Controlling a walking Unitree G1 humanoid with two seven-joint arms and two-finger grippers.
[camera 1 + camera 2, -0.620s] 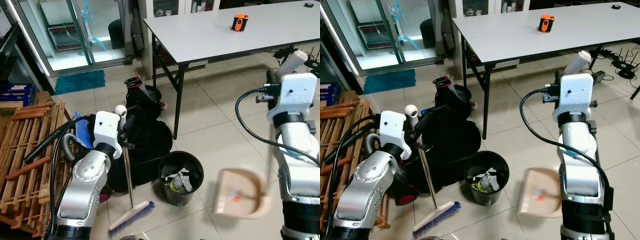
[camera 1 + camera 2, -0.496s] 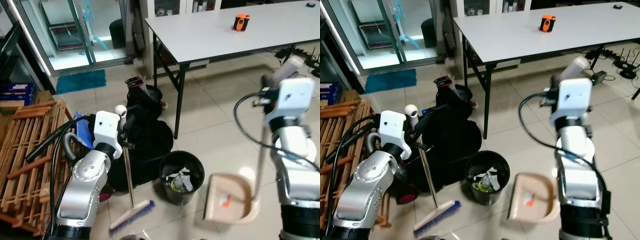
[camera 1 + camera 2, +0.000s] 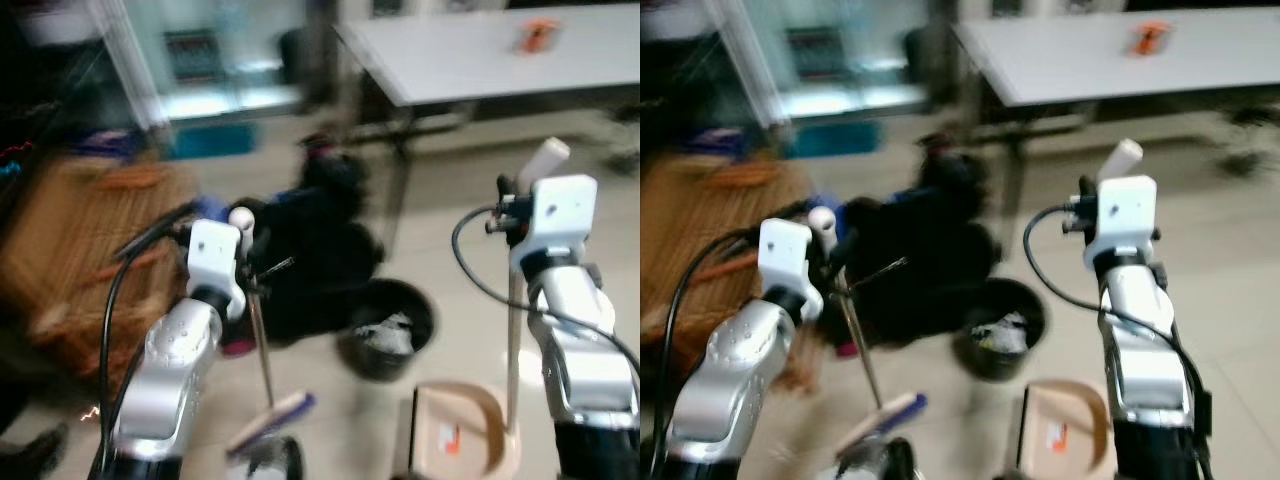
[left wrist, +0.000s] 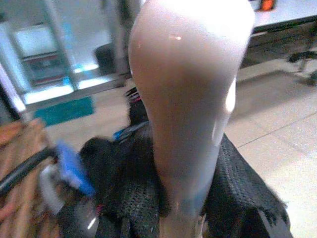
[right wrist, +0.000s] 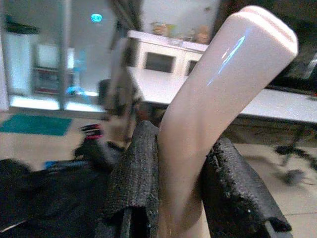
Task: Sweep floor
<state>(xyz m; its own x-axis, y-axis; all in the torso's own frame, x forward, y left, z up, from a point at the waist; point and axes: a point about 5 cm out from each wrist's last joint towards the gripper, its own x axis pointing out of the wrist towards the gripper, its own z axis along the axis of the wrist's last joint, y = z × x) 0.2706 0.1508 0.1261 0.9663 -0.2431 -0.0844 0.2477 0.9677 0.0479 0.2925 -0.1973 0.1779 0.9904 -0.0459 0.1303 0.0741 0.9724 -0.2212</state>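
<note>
Bin (image 3: 385, 330) between broom (image 3: 268, 425) and dustpan (image 3: 460, 440)

No text, label, brand, number or sign is showing clearly enough to be read; the head views are blurring strongly.

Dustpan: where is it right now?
In the left eye view the dustpan sits low on the robot's right, on the floor just right of the black bin, its handle clamped in the right gripper.

A white table (image 3: 470, 50) stands at the far side with a small orange object (image 3: 537, 33) on top. A black bag (image 3: 320, 250) slumps on the tiled floor beside wooden slats (image 3: 90, 240). A teal mat (image 3: 210, 140) lies by the glass door (image 3: 200, 60).
</note>
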